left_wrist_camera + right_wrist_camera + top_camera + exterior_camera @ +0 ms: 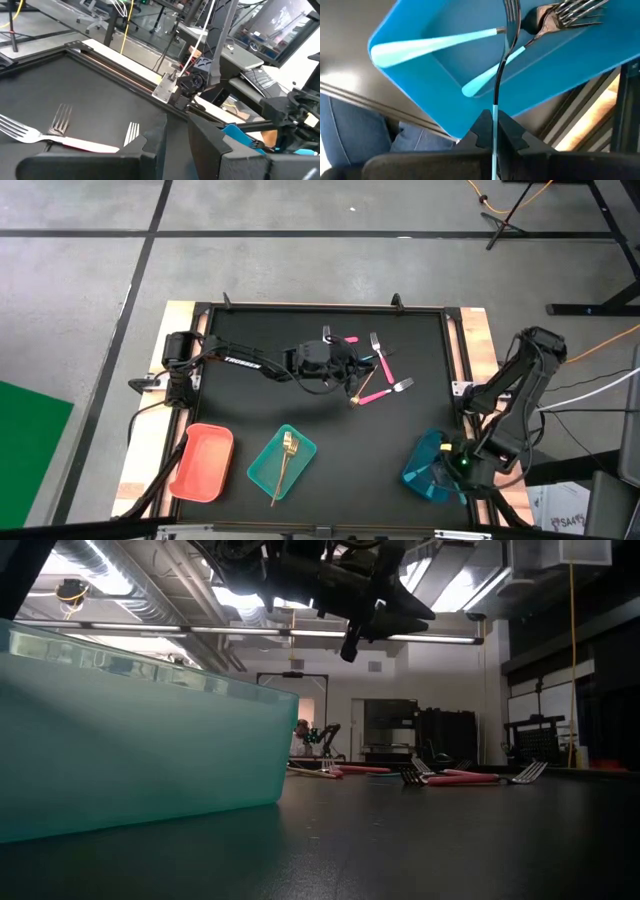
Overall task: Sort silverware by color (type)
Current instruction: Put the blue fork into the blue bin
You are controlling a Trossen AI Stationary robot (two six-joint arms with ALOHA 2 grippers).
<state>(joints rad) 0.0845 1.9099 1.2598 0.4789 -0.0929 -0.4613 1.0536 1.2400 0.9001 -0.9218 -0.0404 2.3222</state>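
Observation:
Several pink-handled forks (380,365) lie flat on the black table at its middle, also seen in the left wrist view (85,145). My left gripper (350,370) hovers just above and left of them, nearly level, open (177,132), with nothing between its fingers. At the near right, my right gripper (462,465) is over the blue tray (428,470), shut on a light-blue-handled fork (502,60). Two more light-blue-handled pieces (435,42) lie in that tray (420,85). My right gripper pinches the fork's light-blue handle (495,111) between its two fingers, edge-on. The fingers slant steeply down from above and lie along the fork, which sticks out ahead of them with its head (511,12) over the blue tray. Whether the head touches the tray, I cannot tell.
A salmon tray (203,462) stands at the near left. Beside it is a teal tray (262,470) holding a gold piece (287,455); its wall (130,740) fills the left of the low view. A raised frame (320,308) rims the table.

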